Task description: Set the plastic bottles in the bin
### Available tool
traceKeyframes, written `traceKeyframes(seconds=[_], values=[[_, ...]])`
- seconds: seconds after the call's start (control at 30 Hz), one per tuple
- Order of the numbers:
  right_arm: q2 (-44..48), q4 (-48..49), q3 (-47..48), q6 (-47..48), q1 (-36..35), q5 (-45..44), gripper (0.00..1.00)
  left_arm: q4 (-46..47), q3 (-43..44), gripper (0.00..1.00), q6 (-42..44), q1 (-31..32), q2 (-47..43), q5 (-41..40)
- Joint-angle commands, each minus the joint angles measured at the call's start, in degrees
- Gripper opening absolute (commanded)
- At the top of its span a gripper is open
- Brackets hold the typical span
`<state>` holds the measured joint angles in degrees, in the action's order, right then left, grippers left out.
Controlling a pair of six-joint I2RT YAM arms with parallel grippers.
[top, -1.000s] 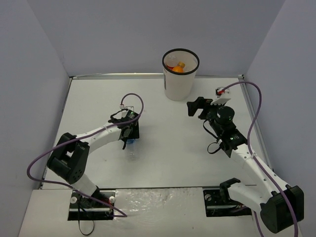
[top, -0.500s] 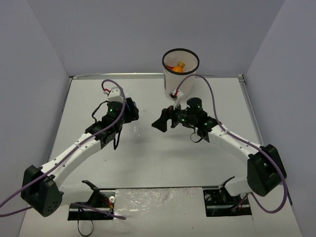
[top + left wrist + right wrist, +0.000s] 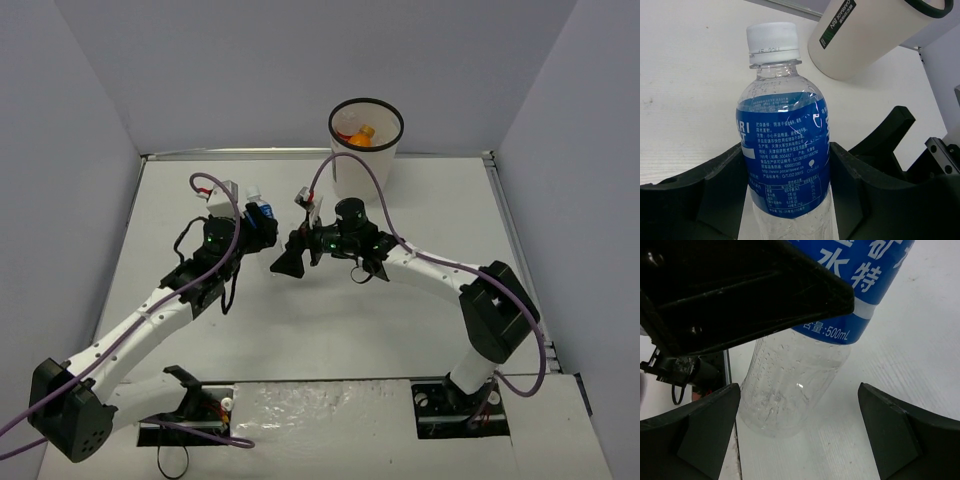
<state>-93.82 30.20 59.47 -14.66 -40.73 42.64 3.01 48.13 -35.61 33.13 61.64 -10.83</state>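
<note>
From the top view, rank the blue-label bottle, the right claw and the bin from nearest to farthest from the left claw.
1. blue-label bottle: gripped in the left claw itself.
2. right claw: just to its right, open.
3. bin: farther back and right.

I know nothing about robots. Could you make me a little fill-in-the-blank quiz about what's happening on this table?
1. The left gripper is shut on a clear bottle whose label is ___.
2. That bottle's cap is ___.
3. The right gripper, close to the bottle's lower end, has its jaws ___.
4. Inside the bin sits a short bottle coloured ___.

Missing words: blue; white; open; orange.
</note>
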Motion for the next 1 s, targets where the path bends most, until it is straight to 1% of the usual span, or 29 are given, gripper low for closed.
traceKeyframes(seconds=[0.0,0.07,0.13,0.2,0.27,0.37,0.4,0.43,0.5,0.53,0.57,0.67,0.77,0.87,0.97], values=[[-3.57,11.45,4.33,-4.84,-0.48,-1.59,0.98,7.95,1.71,0.43,-1.91,0.88,-2.91,3.08],[-4.32,13.81,4.59,-6.03,-0.49,-0.76,0.84,8.22,1.62,0.45,-1.83,0.88,-2.93,3.35],[-5.09,15.78,4.69,-7.79,-0.49,-0.23,0.71,8.32,1.62,0.46,-2.07,0.96,-2.77,3.04],[-5.83,19.50,4.83,-9.42,-0.59,3.20,0.74,8.77,1.55,0.46,-2.38,0.97,-2.54,2.74],[-6.77,20.50,5.53,-10.66,-0.75,4.30,0.71,8.90,1.85,0.46,-2.67,0.97,-1.94,2.70],[-7.07,19.68,5.92,-10.62,-0.83,3.05,0.54,8.54,2.43,0.47,-2.34,1.05,-1.72,3.09],[-6.95,19.31,5.86,-10.32,-0.77,2.26,0.48,8.18,2.61,0.51,-2.22,0.99,-1.84,3.03],[-6.83,18.95,5.76,-10.12,-0.70,1.50,0.43,7.87,2.72,0.58,-2.13,0.97,-1.97,2.89],[-6.57,18.32,5.51,-9.85,-0.52,0.03,0.34,7.25,2.87,0.77,-1.94,0.98,-2.29,2.51],[-6.26,18.32,5.24,-9.76,-0.30,-0.55,0.30,6.81,2.96,0.88,-1.67,1.02,-2.56,2.24],[-5.94,18.22,4.92,-9.68,-0.05,-1.28,0.27,6.32,3.07,0.96,-1.43,1.04,-2.80,1.96],[-4.62,17.34,3.57,-9.56,1.77,-3.98,0.21,3.31,4.14,0.97,-0.53,1.03,-3.52,0.00],[-3.53,15.34,2.64,-9.20,4.36,-5.40,0.20,0.34,5.39,0.97,0.40,0.90,-4.30,-3.61],[-1.69,11.07,2.71,-6.59,7.54,-8.93,0.20,-5.69,7.84,0.97,0.94,0.86,-5.06,-8.00],[0.42,3.71,4.55,-1.04,10.96,-14.33,0.20,-9.62,10.34,0.97,1.85,0.79,-5.21,-11.77]])
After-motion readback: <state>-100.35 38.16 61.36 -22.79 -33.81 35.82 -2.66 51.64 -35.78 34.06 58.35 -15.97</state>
